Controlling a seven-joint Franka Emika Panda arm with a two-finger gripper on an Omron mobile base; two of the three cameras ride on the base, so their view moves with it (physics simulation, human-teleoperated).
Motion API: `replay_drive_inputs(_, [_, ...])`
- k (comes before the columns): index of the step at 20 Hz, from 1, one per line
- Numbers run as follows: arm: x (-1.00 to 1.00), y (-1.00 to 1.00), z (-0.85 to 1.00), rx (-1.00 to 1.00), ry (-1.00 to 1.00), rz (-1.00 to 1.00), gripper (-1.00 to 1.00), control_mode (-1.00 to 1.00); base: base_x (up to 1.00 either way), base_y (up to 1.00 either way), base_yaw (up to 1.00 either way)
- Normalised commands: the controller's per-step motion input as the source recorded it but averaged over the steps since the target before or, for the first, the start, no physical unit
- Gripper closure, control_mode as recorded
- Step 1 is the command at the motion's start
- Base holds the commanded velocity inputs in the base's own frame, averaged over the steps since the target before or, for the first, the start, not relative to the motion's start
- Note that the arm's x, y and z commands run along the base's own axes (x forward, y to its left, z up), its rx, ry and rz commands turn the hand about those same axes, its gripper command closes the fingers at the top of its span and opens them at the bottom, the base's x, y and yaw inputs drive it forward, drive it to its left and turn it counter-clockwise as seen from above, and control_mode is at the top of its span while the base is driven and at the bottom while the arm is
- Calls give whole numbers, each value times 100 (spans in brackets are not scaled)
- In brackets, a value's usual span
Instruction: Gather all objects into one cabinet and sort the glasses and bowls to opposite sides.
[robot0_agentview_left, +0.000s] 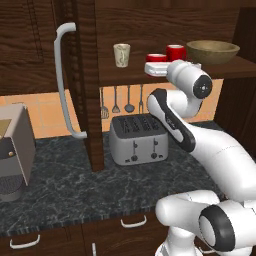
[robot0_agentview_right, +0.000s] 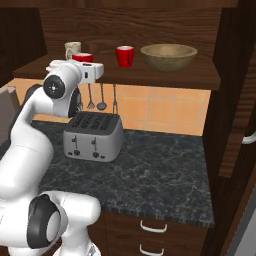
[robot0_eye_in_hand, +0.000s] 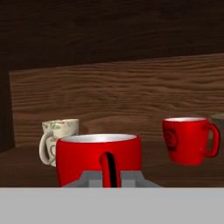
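Nearest you in the left base view is the dark stone counter (robot0_agentview_left: 75, 195), with a grey toaster (robot0_agentview_left: 139, 138) standing on it further back. Above the toaster, on the floor of the open cabinet (robot0_agentview_left: 150, 30), you see the beige tumbler (robot0_agentview_left: 121, 54) at the left, two red cups in the middle, and the wide tan bowl (robot0_agentview_left: 213, 51) at the right. Your arm reaches up to that ledge, and the near red cup (robot0_agentview_left: 156, 58) sits right at the white hand.

From the right base view you get the same row: tumbler furthest left, the near cup just above the hand, the far red cup (robot0_agentview_right: 124, 56) standing apart, then the bowl.

Looking through the hand view, you find the near red cup straight ahead, its handle facing the camera. The gripper (robot0_eye_in_hand: 109, 178) appears clamped on that cup, though its fingertips are hard to make out. The tumbler stands behind the cup to the left; the other cup stands well to the right.
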Motion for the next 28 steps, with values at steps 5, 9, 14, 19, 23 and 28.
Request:
replay_drive_inputs(5, [48,0,-14,0,0,0,100,-100,0,0,0])
replay_drive_inputs(9, [41,0,-14,0,0,0,100,-100,0,0,0])
replay_drive_inputs(14, [0,0,-2,0,0,3,-100,-100,0,0,0])
replay_drive_inputs(19, [-15,-1,2,0,-7,0,-100,-100,0,0,0])
replay_drive_inputs(23, [-82,-3,28,0,-20,0,-100,-100,0,0,0])
replay_drive_inputs(28, [-100,-3,49,-4,28,0,-100,-100,0,0,0])
